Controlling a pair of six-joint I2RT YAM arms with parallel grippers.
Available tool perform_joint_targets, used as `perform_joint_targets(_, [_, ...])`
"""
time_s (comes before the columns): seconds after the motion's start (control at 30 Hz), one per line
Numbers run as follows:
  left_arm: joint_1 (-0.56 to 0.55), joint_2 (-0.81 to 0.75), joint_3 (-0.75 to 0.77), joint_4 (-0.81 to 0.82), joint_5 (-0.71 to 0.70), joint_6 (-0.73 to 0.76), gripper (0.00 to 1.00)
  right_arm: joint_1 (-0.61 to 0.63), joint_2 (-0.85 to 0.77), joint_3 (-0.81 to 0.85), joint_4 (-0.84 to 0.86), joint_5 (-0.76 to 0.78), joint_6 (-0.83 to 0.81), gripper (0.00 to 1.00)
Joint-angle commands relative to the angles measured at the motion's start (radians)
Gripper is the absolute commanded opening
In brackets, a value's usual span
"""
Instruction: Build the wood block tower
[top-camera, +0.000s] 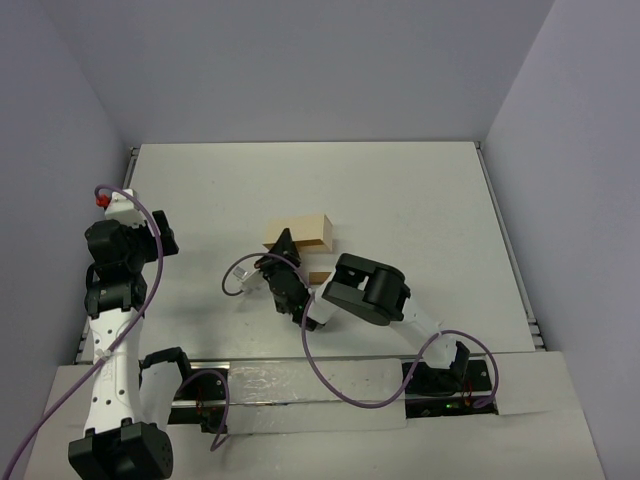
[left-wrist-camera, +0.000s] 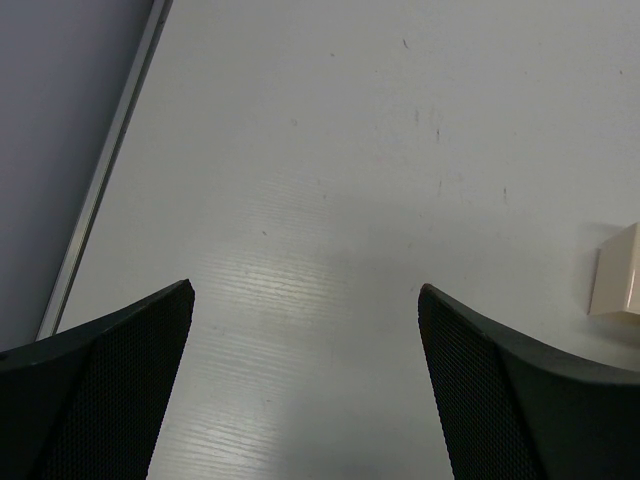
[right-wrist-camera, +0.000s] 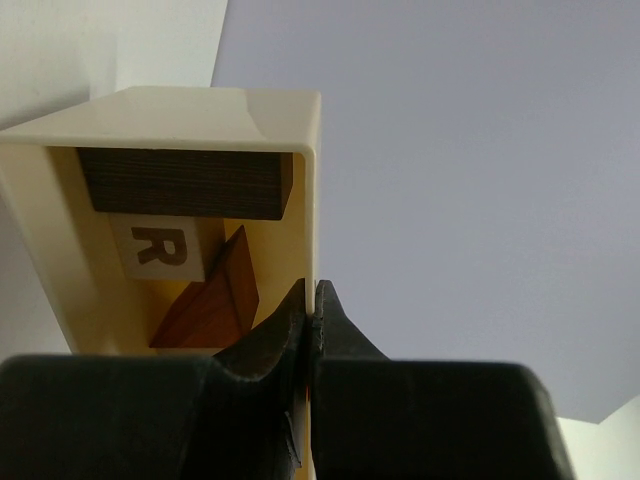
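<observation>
My right gripper (right-wrist-camera: 312, 290) is shut on the right side wall of a pale wooden box (right-wrist-camera: 170, 105), one finger inside and one outside. The box's open side faces the wrist camera. Inside it lie a dark brown bar (right-wrist-camera: 180, 183), a tan cube marked R (right-wrist-camera: 155, 248) and a reddish-brown triangular piece (right-wrist-camera: 215, 305). In the top view the box (top-camera: 300, 232) sits mid-table with the right gripper (top-camera: 283, 262) at its near side. A small tan block (top-camera: 320, 277) shows just beside the right arm. My left gripper (left-wrist-camera: 305, 300) is open and empty over bare table at the left.
The table's left rail (left-wrist-camera: 105, 170) runs close to the left gripper. A corner of the pale box (left-wrist-camera: 620, 285) shows at the right edge of the left wrist view. Grey walls enclose the table on three sides.
</observation>
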Motion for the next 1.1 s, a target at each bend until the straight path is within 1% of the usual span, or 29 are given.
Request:
perform_joint_targets(0.0, [0.009, 0.002, 0.039, 0.026, -0.008, -0.004, 0.99, 0.009, 0.020, 0.034, 0.472, -0.040, -0.173, 0.00])
perform_joint_targets(0.1, [0.009, 0.002, 0.038, 0.027, -0.005, -0.004, 0.99, 0.005, 0.031, 0.003, 0.472, -0.044, -0.190, 0.00])
perform_joint_targets(0.17, [0.009, 0.005, 0.038, 0.027, -0.002, -0.003, 0.99, 0.004, 0.021, -0.037, 0.472, -0.093, -0.210, 0.00])
perform_joint_targets(0.2, [0.009, 0.006, 0.041, 0.026, -0.004, -0.004, 0.99, -0.002, 0.019, -0.033, 0.471, -0.085, -0.214, 0.00])
perform_joint_targets(0.3, [0.009, 0.008, 0.043, 0.022, -0.004, -0.004, 0.99, -0.050, -0.036, -0.059, 0.470, -0.119, -0.219, 0.00])
perform_joint_targets(0.33, [0.009, 0.007, 0.043, 0.022, -0.003, -0.004, 0.99, -0.068, -0.047, -0.044, 0.468, -0.114, -0.221, 0.00])
perform_joint_targets(0.4, [0.009, 0.008, 0.038, 0.028, -0.001, -0.006, 0.99, -0.063, -0.039, -0.035, 0.472, -0.115, -0.206, 0.00])
perform_joint_targets(0.53, [0.009, 0.021, 0.045, 0.019, -0.007, -0.006, 0.99, -0.004, 0.007, 0.041, 0.472, -0.053, -0.168, 0.00])
perform_joint_targets(0.67, [0.009, 0.003, 0.047, 0.016, -0.005, -0.009, 0.99, -0.046, -0.005, 0.070, 0.472, -0.023, -0.102, 0.00])
perform_joint_targets(0.73, [0.009, 0.002, 0.045, 0.018, 0.001, -0.008, 0.99, -0.012, 0.061, 0.116, 0.474, -0.032, -0.140, 0.00])
perform_joint_targets(0.77, [0.009, 0.004, 0.045, 0.019, 0.002, -0.007, 0.99, 0.010, 0.075, 0.118, 0.475, -0.044, -0.153, 0.00])
perform_joint_targets(0.8, [0.009, 0.008, 0.046, 0.018, 0.001, -0.006, 0.99, 0.019, 0.064, 0.099, 0.475, -0.051, -0.134, 0.00])
perform_joint_targets(0.83, [0.009, 0.017, 0.047, 0.012, -0.007, -0.007, 0.99, 0.017, 0.043, 0.087, 0.474, -0.043, -0.121, 0.00])
perform_joint_targets(0.9, [0.009, 0.017, 0.054, 0.006, -0.013, -0.009, 0.99, -0.042, -0.038, 0.068, 0.474, -0.026, -0.095, 0.00])
perform_joint_targets(0.97, [0.010, 0.005, 0.047, 0.015, -0.010, -0.008, 0.99, -0.068, -0.034, 0.118, 0.472, -0.007, -0.085, 0.00])
perform_joint_targets(1.03, [0.012, 0.005, 0.038, 0.030, -0.001, -0.007, 0.99, -0.044, 0.034, 0.203, 0.474, 0.008, -0.124, 0.00])
perform_joint_targets(1.07, [0.011, 0.015, 0.042, 0.028, 0.001, -0.008, 0.99, -0.029, 0.042, 0.194, 0.475, 0.004, -0.119, 0.00])
